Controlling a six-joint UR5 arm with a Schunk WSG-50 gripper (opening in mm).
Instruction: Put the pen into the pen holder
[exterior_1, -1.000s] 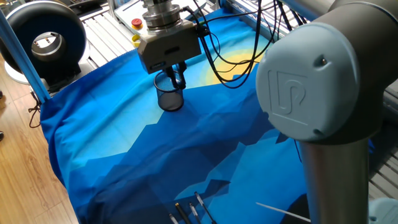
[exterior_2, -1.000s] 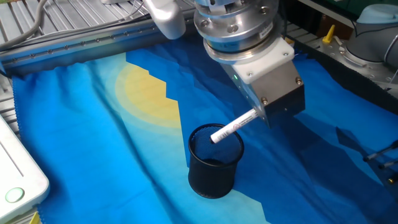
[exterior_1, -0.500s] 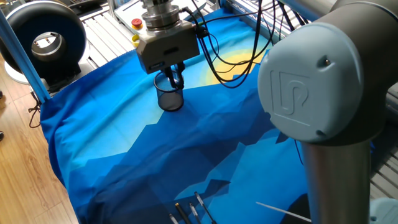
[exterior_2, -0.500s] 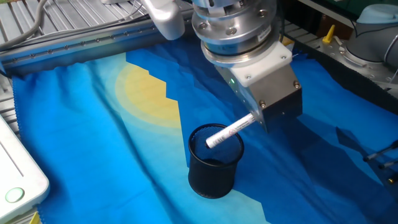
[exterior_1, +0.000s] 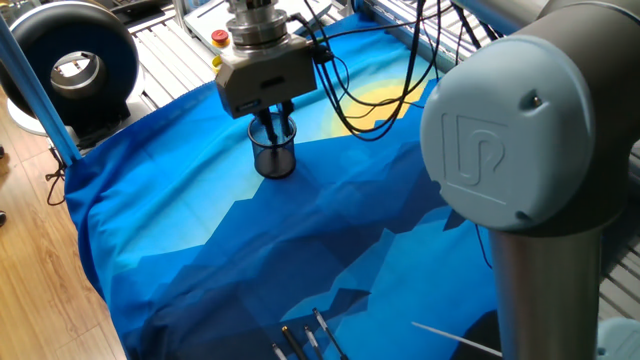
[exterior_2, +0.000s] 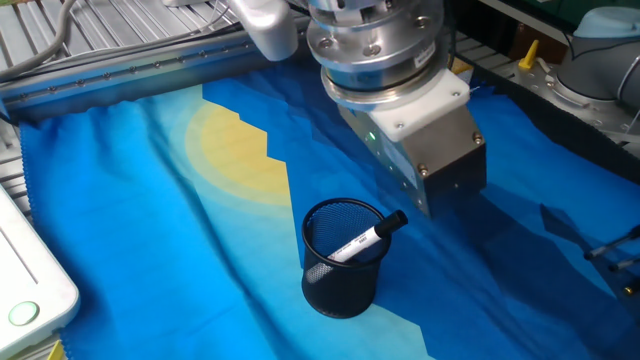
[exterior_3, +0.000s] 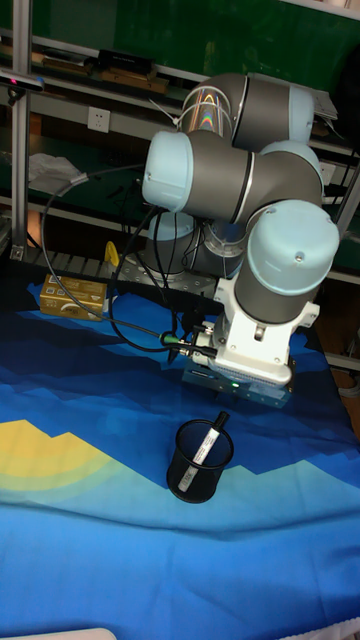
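The pen (exterior_2: 365, 237) is a slim white marker with a black cap. It stands tilted inside the pen holder (exterior_2: 340, 285), cap end up and resting on the far rim. In the tall fixed view the pen (exterior_3: 212, 437) leans the same way in the black mesh pen holder (exterior_3: 195, 475). My gripper (exterior_1: 278, 122) hangs just above the pen holder (exterior_1: 274, 160), open, its dark fingers apart and holding nothing. In the other fixed view the gripper body hides the fingers.
A blue and yellow cloth (exterior_2: 150, 200) covers the table. Dark pens (exterior_1: 305, 340) and a thin white rod (exterior_1: 455, 338) lie at the near edge. A black round device (exterior_1: 70, 65) stands at the left, a white box (exterior_2: 25, 290) by the cloth's corner.
The pen left the gripper and dropped into the pen holder, where it now leans on the rim. The gripper stayed above the cup, shifting only slightly.
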